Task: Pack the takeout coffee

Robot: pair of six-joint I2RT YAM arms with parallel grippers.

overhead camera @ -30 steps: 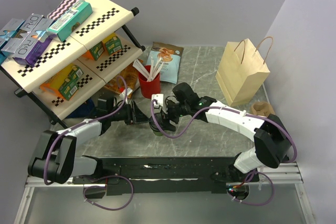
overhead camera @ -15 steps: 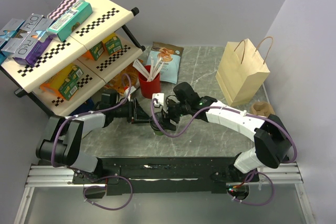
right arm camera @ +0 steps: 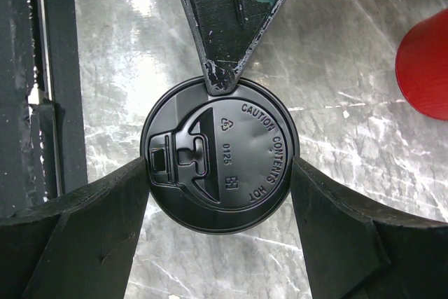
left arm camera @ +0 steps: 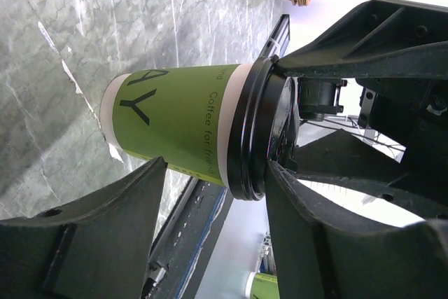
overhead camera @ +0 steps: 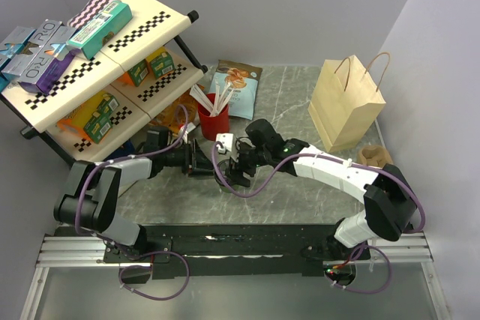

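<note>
**Right claw clasps the lidded cup from above**

The green paper coffee cup [left arm camera: 175,124] with its round black plastic lid [right arm camera: 231,138] stands upright on the grey marbled counter [right arm camera: 336,47], directly beneath the right claw [right arm camera: 218,173]. That claw's wide-spread fingers press the lid's rim on both sides. The left claw [left arm camera: 217,164] stands open beside the cup with one finger above the other. Its upper tip touches the lid's rim, and it holds nothing.

On the worktop I count one takeout coffee [left arm camera: 182,120], one red cup [overhead camera: 212,122] of white stirrers [overhead camera: 202,99] too bunched to number, one paper bag [overhead camera: 346,106], one snack pouch [overhead camera: 236,88] and one small brown stack [overhead camera: 373,155]. At the far left I see one shelf rack [overhead camera: 142,31]; its boxes [overhead camera: 97,20] overlap too much to count.
</note>
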